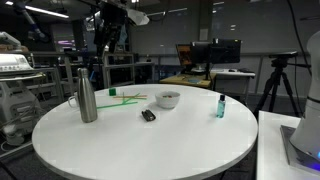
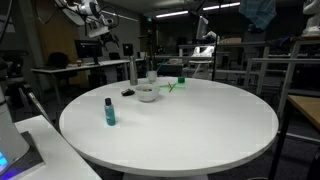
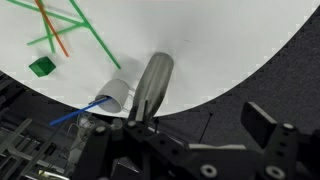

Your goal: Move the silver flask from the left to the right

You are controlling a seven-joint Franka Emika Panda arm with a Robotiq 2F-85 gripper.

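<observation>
The silver flask (image 1: 87,93) stands upright near the table's edge, tall and slim, and shows in both exterior views (image 2: 132,71). In the wrist view I look down on the flask (image 3: 152,84), with the white mug (image 3: 116,94) right beside it. My gripper (image 1: 112,28) is down beside the flask, close to it, and it also shows at the top of an exterior view (image 2: 100,20). In the wrist view its fingers (image 3: 200,128) are spread wide with nothing between them.
On the round white table (image 1: 150,145) are a white bowl (image 1: 167,99), a small black object (image 1: 148,115), a teal bottle (image 1: 220,106) and green sticks (image 1: 126,97). The wrist view shows the sticks (image 3: 70,25) and a green block (image 3: 41,66).
</observation>
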